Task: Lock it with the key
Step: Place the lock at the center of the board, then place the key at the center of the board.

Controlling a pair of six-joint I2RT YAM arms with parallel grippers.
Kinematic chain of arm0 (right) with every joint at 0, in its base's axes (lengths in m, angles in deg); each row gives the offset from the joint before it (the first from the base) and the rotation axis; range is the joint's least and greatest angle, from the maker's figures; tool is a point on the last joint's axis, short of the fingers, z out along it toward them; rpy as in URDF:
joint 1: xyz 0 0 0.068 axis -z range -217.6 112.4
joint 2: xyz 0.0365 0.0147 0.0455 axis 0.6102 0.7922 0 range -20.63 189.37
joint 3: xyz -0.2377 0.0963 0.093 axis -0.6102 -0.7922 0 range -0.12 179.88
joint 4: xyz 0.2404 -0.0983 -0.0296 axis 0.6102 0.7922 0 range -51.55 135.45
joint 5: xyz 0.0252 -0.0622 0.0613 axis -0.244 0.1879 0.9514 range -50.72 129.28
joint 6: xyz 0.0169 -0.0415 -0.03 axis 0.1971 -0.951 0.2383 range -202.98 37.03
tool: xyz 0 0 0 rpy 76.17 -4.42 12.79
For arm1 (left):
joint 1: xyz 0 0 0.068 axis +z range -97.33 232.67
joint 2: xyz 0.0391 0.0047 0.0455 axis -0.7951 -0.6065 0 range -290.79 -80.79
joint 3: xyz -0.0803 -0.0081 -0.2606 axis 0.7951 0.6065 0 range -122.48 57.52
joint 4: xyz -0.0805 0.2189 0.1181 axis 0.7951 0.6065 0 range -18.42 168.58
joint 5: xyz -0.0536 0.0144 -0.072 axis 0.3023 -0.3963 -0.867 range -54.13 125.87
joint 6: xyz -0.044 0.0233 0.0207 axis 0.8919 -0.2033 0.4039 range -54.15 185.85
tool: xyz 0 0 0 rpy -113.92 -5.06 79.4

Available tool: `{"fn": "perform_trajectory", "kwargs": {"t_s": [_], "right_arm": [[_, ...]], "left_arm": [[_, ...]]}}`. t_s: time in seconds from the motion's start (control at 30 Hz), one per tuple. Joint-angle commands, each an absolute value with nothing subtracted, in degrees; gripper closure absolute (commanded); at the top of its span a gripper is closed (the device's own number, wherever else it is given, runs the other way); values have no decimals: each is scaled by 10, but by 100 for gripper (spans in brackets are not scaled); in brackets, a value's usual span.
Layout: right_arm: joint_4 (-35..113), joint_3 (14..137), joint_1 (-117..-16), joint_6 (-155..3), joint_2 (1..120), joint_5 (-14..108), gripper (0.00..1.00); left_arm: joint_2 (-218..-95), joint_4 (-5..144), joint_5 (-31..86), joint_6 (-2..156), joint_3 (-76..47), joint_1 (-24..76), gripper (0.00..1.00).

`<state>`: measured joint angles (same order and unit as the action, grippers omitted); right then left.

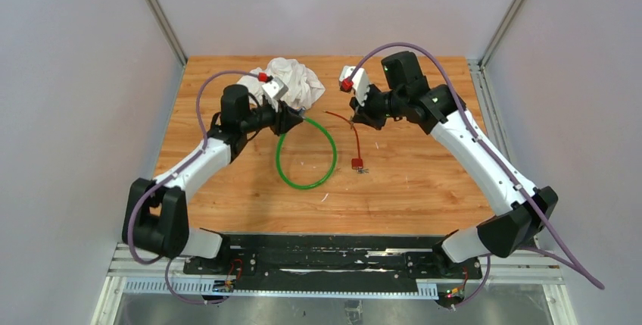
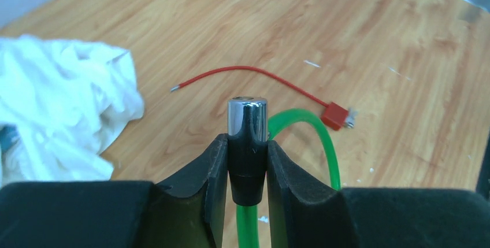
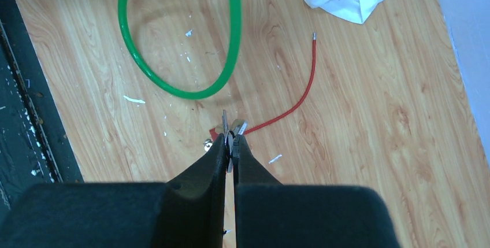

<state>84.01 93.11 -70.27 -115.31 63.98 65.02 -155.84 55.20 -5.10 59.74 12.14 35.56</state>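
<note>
The cams have my left gripper [image 2: 247, 147] clamped on the chrome head [image 2: 247, 115] of the green cable lock [image 2: 328, 150], right gripper [image 3: 232, 144] pinched on the key [image 3: 238, 128], well apart, so I'd say inserting and turning aren't done yet.

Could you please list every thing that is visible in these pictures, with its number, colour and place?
green cable: 1, green, looped in the middle
red wire: 1, red, right of the loop, small red block at its near end
cloth: 1, white, far side
key: number unclear, metal, pinched by the right gripper
table: 1, wood, under everything
left gripper: 1, black, shut on the cable's chrome end
right gripper: 1, black, shut on the key
</note>
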Motion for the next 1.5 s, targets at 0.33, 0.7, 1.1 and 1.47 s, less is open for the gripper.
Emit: {"fn": "perform_trajectory", "kwargs": {"t_s": [0.33, 0.7, 1.1, 1.47], "right_arm": [[628, 822, -731, -1028, 680, 644, 99], [569, 870, -780, -939, 847, 668, 97], [553, 914, -823, -900, 957, 671, 96], [600, 958, -833, -899, 1007, 654, 71]], "left_arm": [[-1844, 862, -68, 695, -127, 452, 89], [-1905, 863, -34, 660, -147, 456, 67], [-1884, 855, 4, 648, -159, 512, 37], [-1734, 812, 95, 652, -94, 583, 25]]}}
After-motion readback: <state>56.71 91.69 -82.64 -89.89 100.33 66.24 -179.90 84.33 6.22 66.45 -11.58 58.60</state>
